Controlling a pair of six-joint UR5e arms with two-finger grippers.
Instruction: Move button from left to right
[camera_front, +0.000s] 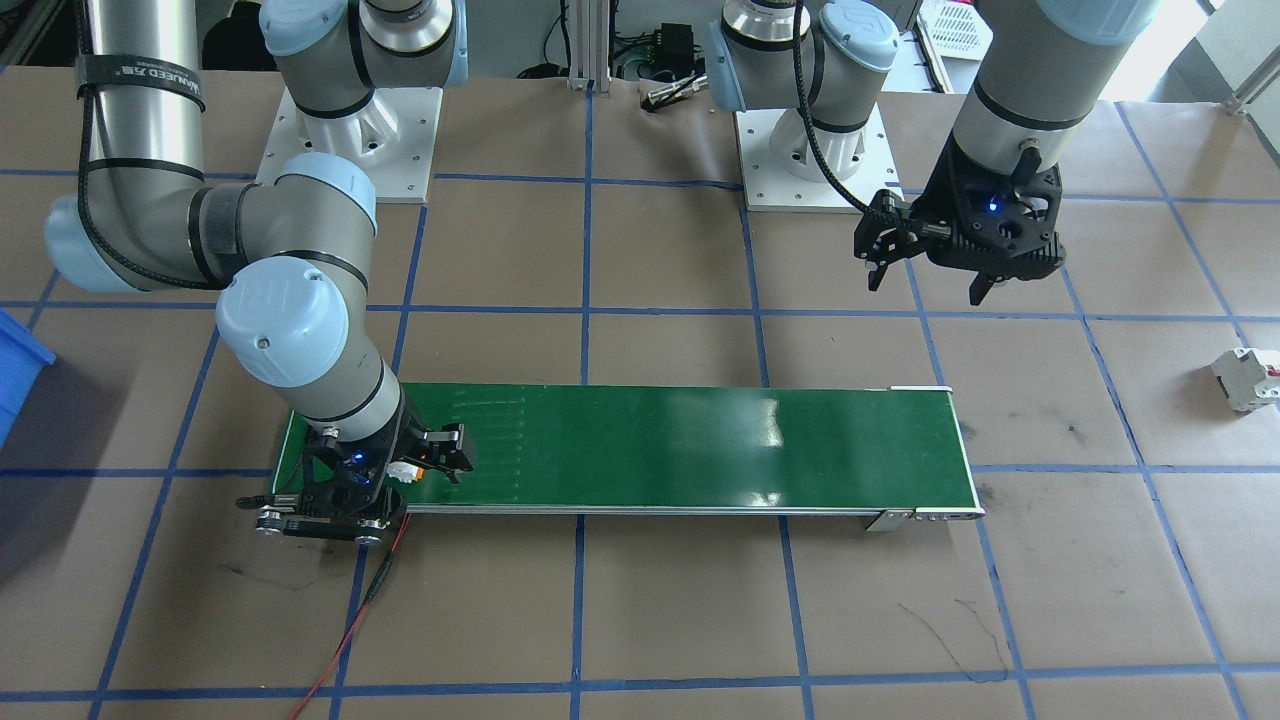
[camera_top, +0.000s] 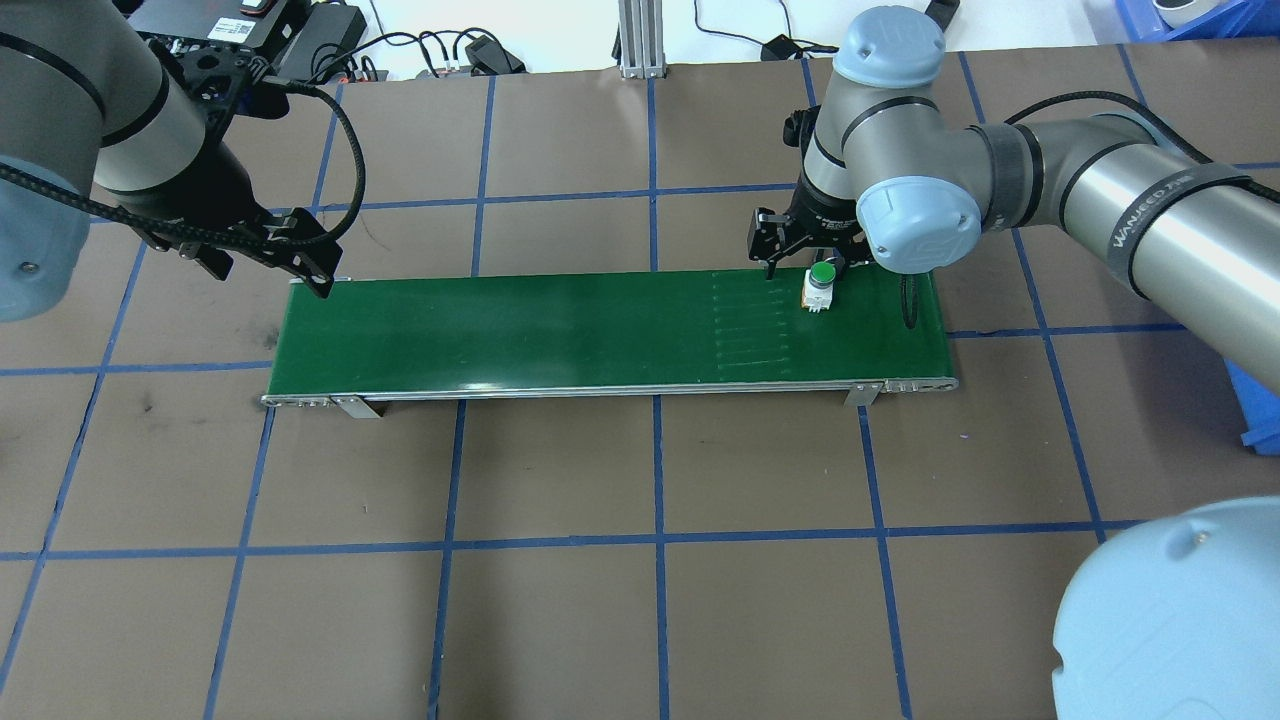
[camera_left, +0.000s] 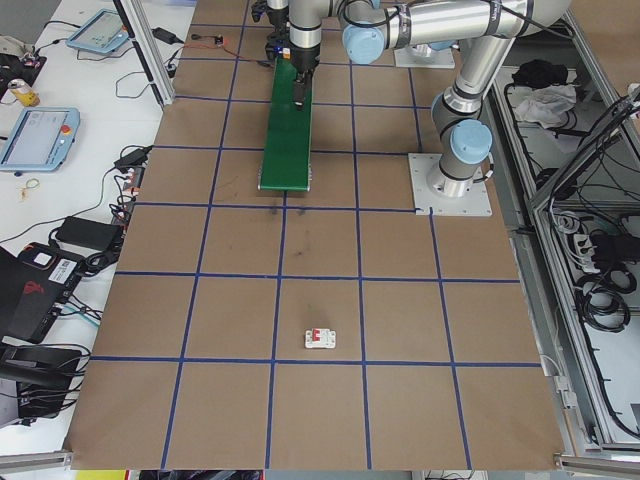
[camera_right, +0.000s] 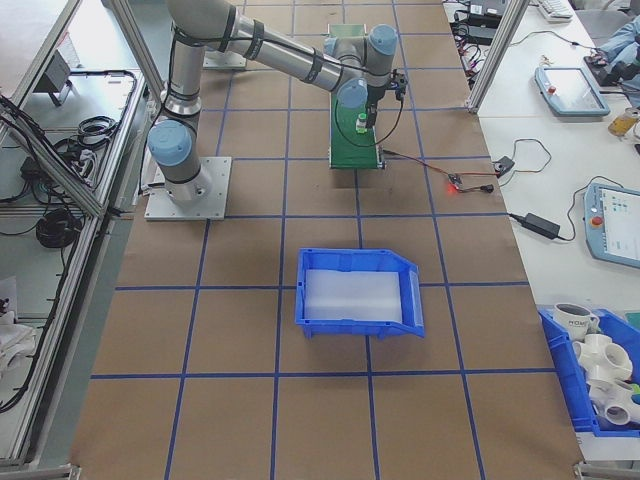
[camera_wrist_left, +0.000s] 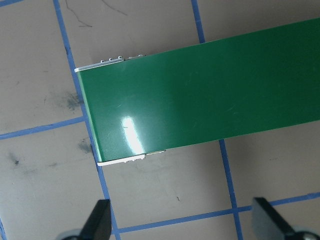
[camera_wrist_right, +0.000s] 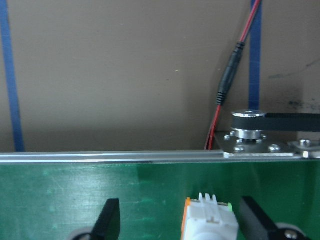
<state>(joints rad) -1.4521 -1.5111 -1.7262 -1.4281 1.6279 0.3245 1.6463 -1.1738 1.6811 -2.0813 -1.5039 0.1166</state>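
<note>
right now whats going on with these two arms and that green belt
The right gripper is down at the right end of the green conveyor belt, its open fingers either side of the button, which stands on the belt with its green cap up. The pictures do not show any finger touching it. The left gripper hangs open above the table near the belt's other end, holding nothing. A white circuit breaker lies on the table off to the robot's left, away from both arms.

One button (camera_top: 821, 279) is sitting between the fingers of the right gripper (camera_top: 808, 266), on one green conveyor belt (camera_top: 560, 325). Two arms are showing, the left gripper (camera_top: 262, 262) hanging over the belt's other end. One circuit breaker (camera_front: 1247, 378) and one blue bin (camera_right: 358, 292) are lying well apart from both.
</note>
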